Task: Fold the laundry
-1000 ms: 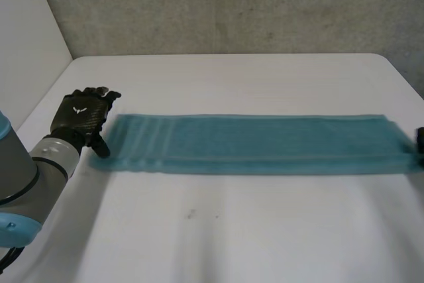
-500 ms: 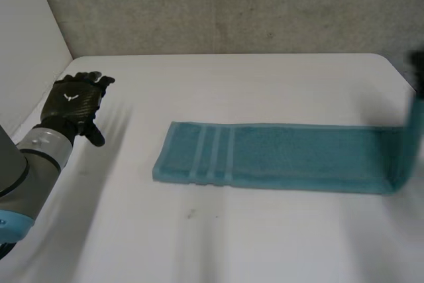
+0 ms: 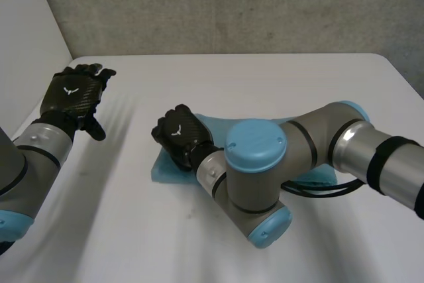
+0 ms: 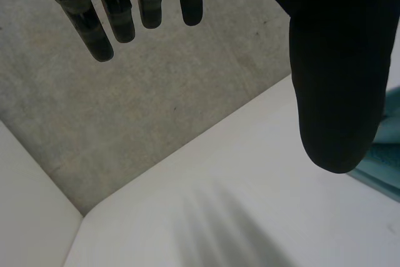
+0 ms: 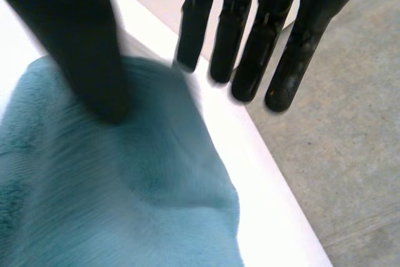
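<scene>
Nearest the robot, the right arm (image 3: 255, 164) sweeps across the bench (image 3: 265, 84), its bent elbow covering much of the teal towel (image 3: 167, 169). The towel lies folded in half beneath and beside that arm, the fold showing past the elbow and both ends sitting just under the right hand (image 3: 180, 134).

In the right wrist view, that hand's fingers (image 5: 259, 48) run straight out past the cloth's edge, while the thumb (image 5: 94, 60) hangs over the pile and the towel spreads under the palm. Nothing is pinched between them, so the hand reads as open and merely over the cloth. Its place at the towel's end nearest the other hand suggests that it has laid one end over the other and is there to press the layers level. With the arm in the way, it cannot be told whether the edges meet squarely.

Farther off, the left hand (image 3: 71, 96) hovers above bare bench, well apart from the towel and from the right hand. Its fingers are straight and relaxed, the thumb stands away from them, and it holds nothing. It seems parked aside to leave the crossing arm room. A sliver of teal shows beyond its thumb in its wrist view.

Beyond both hands, the bench runs to a grey wall (image 3: 232, 4).
</scene>
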`<state>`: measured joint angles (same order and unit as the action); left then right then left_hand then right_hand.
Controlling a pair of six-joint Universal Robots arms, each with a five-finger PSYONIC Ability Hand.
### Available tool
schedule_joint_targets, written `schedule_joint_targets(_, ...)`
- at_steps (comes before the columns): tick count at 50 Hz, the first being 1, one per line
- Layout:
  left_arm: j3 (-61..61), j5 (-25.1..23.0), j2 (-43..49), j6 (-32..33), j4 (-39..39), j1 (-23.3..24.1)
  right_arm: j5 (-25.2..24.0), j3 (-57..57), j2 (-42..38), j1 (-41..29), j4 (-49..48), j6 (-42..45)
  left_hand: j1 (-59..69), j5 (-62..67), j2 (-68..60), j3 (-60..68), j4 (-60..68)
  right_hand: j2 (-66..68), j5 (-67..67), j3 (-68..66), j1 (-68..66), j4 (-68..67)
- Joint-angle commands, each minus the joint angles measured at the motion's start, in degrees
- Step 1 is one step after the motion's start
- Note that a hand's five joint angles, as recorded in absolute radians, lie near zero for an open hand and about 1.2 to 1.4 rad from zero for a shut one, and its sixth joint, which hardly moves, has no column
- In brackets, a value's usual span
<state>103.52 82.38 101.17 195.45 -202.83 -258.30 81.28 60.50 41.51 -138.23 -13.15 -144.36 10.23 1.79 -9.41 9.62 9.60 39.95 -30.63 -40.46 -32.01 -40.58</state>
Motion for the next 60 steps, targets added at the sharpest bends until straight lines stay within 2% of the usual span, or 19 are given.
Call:
schedule_joint_targets(1, -4.36, -0.12, 2.44, 0.02, -0.11, 4.80, 6.58, -0.04, 4.35, 1.21, 0.31, -0.66, -0.23, -1.79, -0.59, 0.38, 0.40, -29.95, 30.63, 30.46, 22.01, 30.58)
schedule_joint_targets(6, -9.37, -0.03, 5.86, 0.10, -0.02, 10.08, 11.87, 4.77, 11.64, 5.40, 3.20, -5.29, -0.23, -1.79, -0.59, 0.38, 0.40, -29.95, 30.63, 30.46, 22.01, 30.58)
schedule_joint_targets(10, -13.08, 0.06, 9.48, 0.10, 0.15, 14.14, 12.06, 11.04, 18.08, 10.79, 5.41, -11.12, -0.23, -1.79, -0.59, 0.38, 0.40, -29.95, 30.63, 30.46, 22.01, 30.58)
schedule_joint_targets(12, -16.23, 0.15, 13.33, 0.10, 0.33, 17.73, 11.71, 17.69, 22.72, 15.51, 6.55, -16.19, -0.23, -1.79, -0.59, 0.38, 0.40, -29.95, 30.63, 30.46, 22.01, 30.58)
schedule_joint_targets(17, -20.53, 0.15, 20.01, 0.19, 0.50, 20.55, 8.99, 27.45, 25.64, 22.28, 8.22, -19.29, -0.23, -1.79, -0.59, 0.38, 0.40, -29.95, 30.63, 30.46, 22.01, 30.58)
schedule_joint_targets(26, -23.80, 0.15, 26.62, 0.46, 1.74, 21.26, 3.88, 40.48, 26.96, 30.74, 5.59, -18.85, -0.23, -1.79, -0.59, 0.38, 0.40, -28.01, 28.70, 28.53, 20.08, 28.64)
schedule_joint_targets(28, -23.98, 0.23, 27.32, 0.54, 1.91, 21.17, 2.83, 43.72, 26.96, 33.63, 2.09, -18.68, -0.23, -1.79, -0.59, 0.38, 0.40, -15.81, 16.50, 16.33, 7.88, 16.44)
schedule_joint_targets(29, -23.98, 0.24, 27.32, 0.54, 1.91, 21.17, 2.83, 43.74, 26.96, 33.64, 2.07, -18.68, -0.23, -1.79, -0.59, 0.38, 0.40, -15.73, 16.42, 16.25, 7.80, 16.36)
schedule_joint_targets(31, -23.45, 0.24, 27.15, 0.54, 2.17, 20.82, 1.86, 45.31, 26.79, 35.39, -1.34, -18.68, -0.23, -1.79, -0.59, 0.38, 0.40, 3.34, -2.65, -2.82, -11.27, -2.71)
schedule_joint_targets(32, -23.45, 0.24, 27.15, 0.54, 2.18, 20.82, 1.86, 45.32, 26.79, 35.40, -1.35, -18.68, -0.23, -1.79, -0.59, 0.38, 0.40, 3.44, -2.75, -2.93, -11.38, -2.81)
schedule_joint_targets(33, -23.01, 0.32, 26.63, 0.54, 2.52, 20.29, 1.51, 45.49, 26.61, 36.01, -2.48, -18.59, -0.23, -1.79, -0.59, 0.38, 0.40, 16.27, -15.58, -15.75, -24.20, -15.64)
schedule_joint_targets(34, -23.01, 0.32, 26.62, 0.54, 2.53, 20.29, 1.51, 45.49, 26.61, 36.01, -2.50, -18.59, -0.23, -1.79, -0.59, 0.38, 0.40, 16.39, -15.71, -15.88, -24.33, -15.76)
schedule_joint_targets(35, -22.31, 0.41, 25.93, 0.46, 3.14, 19.94, 1.25, 45.15, 26.44, 36.36, -2.84, -18.24, -0.23, -1.79, -0.59, 0.38, 0.40, 32.88, -32.19, -32.37, -40.82, -32.25)
schedule_joint_targets(36, -21.35, 0.76, 24.70, 0.37, 4.10, 19.42, 1.42, 44.62, 26.26, 36.45, -3.28, -17.37, -0.23, -1.79, -0.59, 0.38, 0.40, 39.98, -39.29, -39.47, -47.92, -39.35)
schedule_joint_targets(38, -20.12, 1.72, 22.95, 0.45, 5.07, 18.54, 1.68, 44.01, 26.35, 36.45, -3.72, -15.70, -0.23, -1.79, -0.59, 0.38, 0.40, 40.05, -39.37, -39.54, -47.99, -39.42)
schedule_joint_targets(45, -14.92, 5.51, 14.93, 0.10, 5.78, 15.10, 3.18, 35.74, 26.96, 33.55, -4.52, -7.34, -0.23, -1.79, -0.59, 0.38, 0.40, 40.05, -39.37, -39.54, -47.99, -39.42)
schedule_joint_targets(48, -12.20, 5.60, 10.89, 0.02, 5.78, 12.56, 5.20, 28.00, 26.26, 24.32, -3.64, -6.64, -0.23, -1.79, -0.59, 0.38, 0.40, 40.05, -39.37, -39.54, -47.99, -39.42)
schedule_joint_targets(50, -9.92, 5.68, 7.83, 0.02, 5.78, 10.72, 7.48, 19.61, 22.16, 14.88, -1.72, -6.11, -0.23, -1.79, -0.59, 0.38, 0.40, 40.05, -39.37, -39.54, -47.99, -39.42)
schedule_joint_targets(60, -5.70, 5.60, 0.70, -0.33, 5.87, 5.62, 6.61, 0.42, 4.93, -1.50, 7.51, -5.23, -0.23, -1.79, -0.59, 0.38, 0.40, 40.05, -39.37, -39.54, -47.99, -39.42)
